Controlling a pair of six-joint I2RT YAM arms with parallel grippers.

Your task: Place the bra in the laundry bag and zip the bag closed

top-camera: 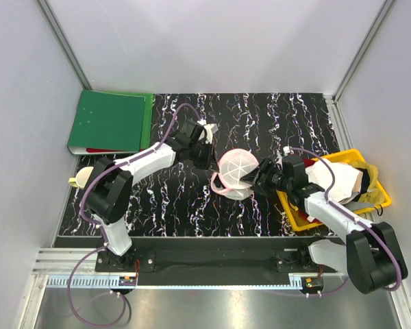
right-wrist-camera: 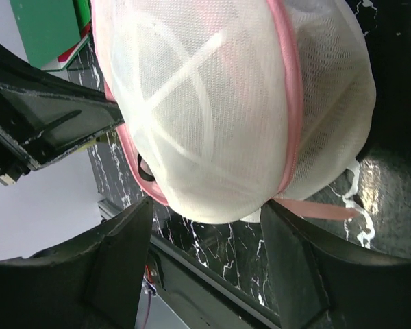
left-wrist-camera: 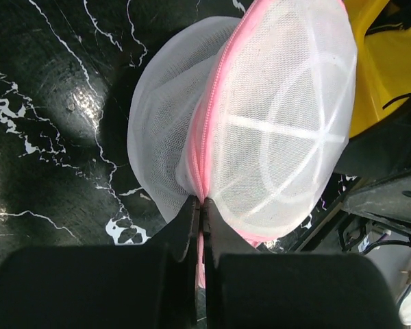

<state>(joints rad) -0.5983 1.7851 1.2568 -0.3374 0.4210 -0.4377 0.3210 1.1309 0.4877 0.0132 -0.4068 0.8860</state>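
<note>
The laundry bag (top-camera: 237, 171) is a white mesh drum with pink rims, lying on its side mid-table between both arms. My left gripper (left-wrist-camera: 202, 203) is shut on the bag's pink zipper seam (left-wrist-camera: 207, 144) at its lower edge. My right gripper (right-wrist-camera: 209, 219) is open, its fingers (right-wrist-camera: 123, 240) standing either side of the bag's (right-wrist-camera: 212, 103) lower end with a gap to the mesh. The bra is hidden. Only a thin black loop (right-wrist-camera: 144, 171) peeks out by the pink rim, and a grey shadow shows through the mesh.
A yellow basket (top-camera: 294, 218) with white clothes stands at the right, close behind my right arm. A green binder (top-camera: 108, 122) lies at the back left. The table is black marble-patterned (top-camera: 192, 205), with grey walls around it.
</note>
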